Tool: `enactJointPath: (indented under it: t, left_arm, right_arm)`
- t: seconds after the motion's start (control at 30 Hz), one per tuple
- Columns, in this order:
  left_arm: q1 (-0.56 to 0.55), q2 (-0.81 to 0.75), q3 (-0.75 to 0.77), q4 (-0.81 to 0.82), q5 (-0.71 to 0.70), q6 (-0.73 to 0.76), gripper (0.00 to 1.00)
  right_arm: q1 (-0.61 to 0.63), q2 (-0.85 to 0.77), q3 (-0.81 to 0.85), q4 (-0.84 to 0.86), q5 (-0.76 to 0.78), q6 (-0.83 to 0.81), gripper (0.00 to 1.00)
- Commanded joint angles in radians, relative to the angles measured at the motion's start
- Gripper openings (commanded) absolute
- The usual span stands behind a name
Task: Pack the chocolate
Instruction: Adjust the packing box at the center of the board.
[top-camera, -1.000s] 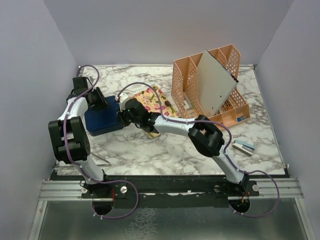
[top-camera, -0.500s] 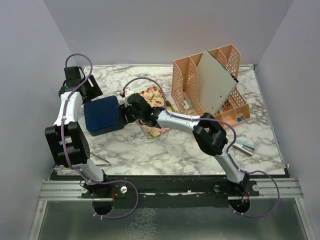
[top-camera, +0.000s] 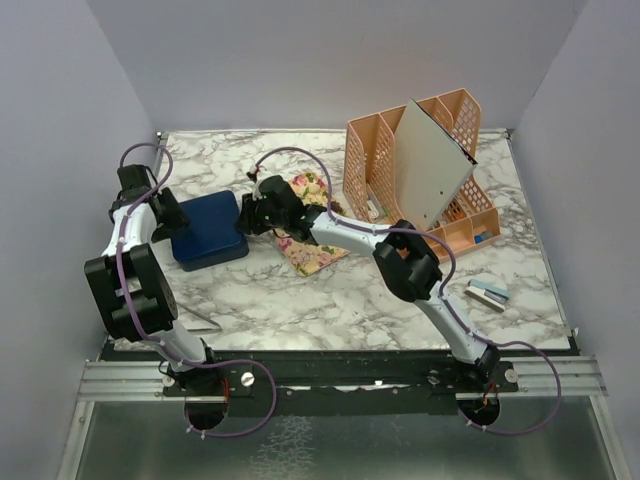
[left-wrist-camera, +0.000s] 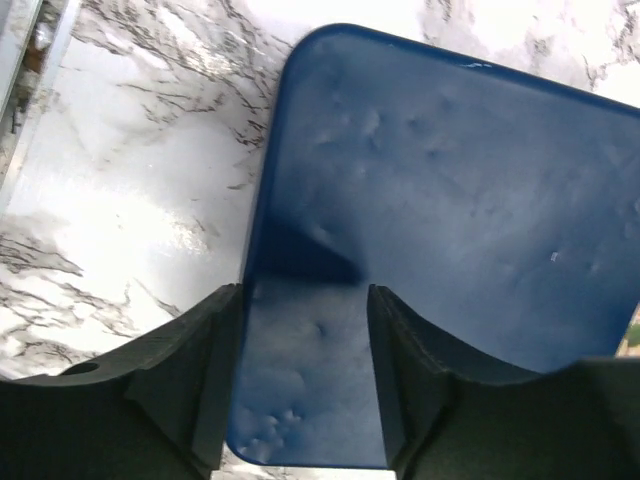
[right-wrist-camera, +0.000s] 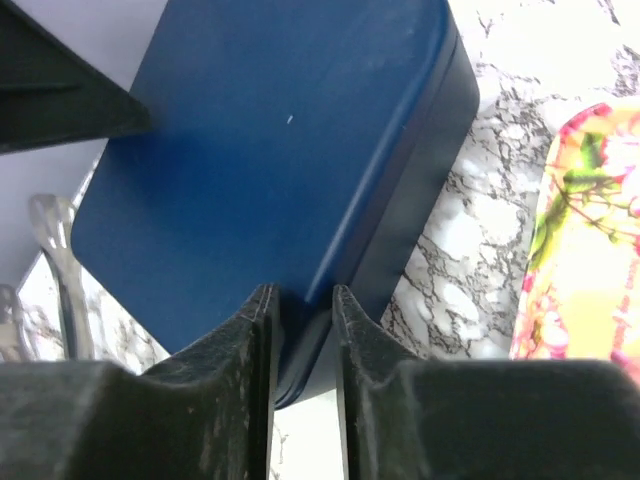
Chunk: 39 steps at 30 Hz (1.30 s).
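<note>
Left arm (top-camera: 125, 225) and right arm (top-camera: 345, 240): white tube links with bulky black joint blocks. A thin purple cable (top-camera: 245, 405) loops along each arm down to the bases. Bases are black, with a small red spot by each, on a ribbed silver rail (top-camera: 340, 378). Left pincer (left-wrist-camera: 303, 300): two broad matte black fingers with curved inner faces, one with a small round hole. Right pincer (right-wrist-camera: 300, 310): black fingers, scuffed, with dusty grey flecks.
</note>
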Motion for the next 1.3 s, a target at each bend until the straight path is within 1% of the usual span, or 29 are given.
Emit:
enactJointPath:
  t: [0.0,0.07,0.1,0.2,0.23,0.27,0.33,0.37,0.4,0.43,0.47,0.5,0.57,0.63,0.67,0.73,0.8,0.93,1.0,1.07,1.17,1.27]
  left_arm:
    - [-0.014,0.009,-0.045,0.049,0.16,-0.012,0.5]
    - [-0.031,0.001,-0.05,0.05,0.167,-0.01,0.44]
    - [-0.038,-0.002,-0.052,0.047,0.163,-0.01,0.43]
    - [-0.044,-0.012,-0.053,0.04,0.145,-0.014,0.43]
    - [-0.044,-0.014,-0.054,0.04,0.138,-0.014,0.46]
    - [-0.044,-0.012,-0.053,0.04,0.141,-0.013,0.49]
    - [-0.044,-0.009,-0.045,0.041,0.183,-0.012,0.54]
    - [-0.044,-0.011,-0.041,0.041,0.208,-0.015,0.54]
    - [-0.044,-0.014,-0.038,0.042,0.225,-0.018,0.55]
    - [-0.044,-0.018,-0.033,0.04,0.231,-0.02,0.55]
    - [-0.044,-0.023,-0.029,0.035,0.221,-0.018,0.55]
    - [-0.045,-0.028,-0.028,0.029,0.196,-0.015,0.54]
    - [-0.044,-0.036,-0.03,0.026,0.163,-0.004,0.48]
    - [-0.045,-0.036,-0.036,0.022,0.174,-0.002,0.44]
    - [-0.045,-0.036,-0.038,0.02,0.182,-0.003,0.43]
    - [-0.048,-0.041,-0.043,0.012,0.172,-0.005,0.43]
    - [-0.049,-0.055,-0.048,0.0,0.129,-0.006,0.43]
    - [-0.049,-0.106,-0.03,-0.013,0.04,-0.007,0.45]
    - [-0.049,-0.129,-0.006,-0.015,0.025,-0.016,0.45]
    - [-0.049,-0.144,0.025,-0.013,0.057,-0.032,0.45]
    - [-0.053,-0.157,0.051,-0.005,0.155,-0.045,0.45]
    - [-0.066,-0.167,0.044,-0.012,0.21,-0.035,0.41]
  right_arm:
    - [0.008,0.045,-0.095,-0.05,-0.091,0.059,0.17]
    - [0.009,0.05,-0.13,-0.052,-0.098,0.089,0.08]
    - [0.008,0.052,-0.154,-0.05,-0.095,0.103,0.02]
    - [0.013,0.04,-0.277,0.03,-0.095,0.148,0.0]
    - [0.016,0.036,-0.311,0.042,-0.089,0.156,0.0]
    - [0.017,0.031,-0.339,0.057,-0.086,0.162,0.01]
    - [0.017,0.016,-0.391,0.096,-0.093,0.173,0.07]
    - [0.016,0.007,-0.401,0.11,-0.101,0.167,0.15]
    - [0.016,-0.003,-0.403,0.117,-0.109,0.161,0.2]
    - [0.015,-0.012,-0.393,0.118,-0.111,0.156,0.27]
    - [0.013,-0.021,-0.377,0.111,-0.116,0.149,0.32]
    - [0.007,-0.028,-0.356,0.104,-0.125,0.145,0.34]
    - [-0.005,-0.04,-0.325,0.1,-0.145,0.151,0.35]
    - [-0.013,-0.04,-0.291,0.098,-0.175,0.178,0.35]
    - [-0.017,-0.034,-0.273,0.094,-0.191,0.189,0.35]
    - [-0.017,-0.025,-0.25,0.086,-0.203,0.203,0.36]
    - [-0.017,-0.019,-0.247,0.091,-0.211,0.212,0.36]
    - [-0.016,-0.014,-0.259,0.101,-0.22,0.22,0.3]
    - [-0.009,-0.002,-0.25,0.102,-0.241,0.223,0.29]
    - [-0.006,-0.005,-0.251,0.108,-0.263,0.229,0.29]
    - [-0.015,-0.053,-0.284,0.135,-0.25,0.22,0.33]
    - [-0.038,-0.118,-0.295,0.144,-0.252,0.195,0.41]
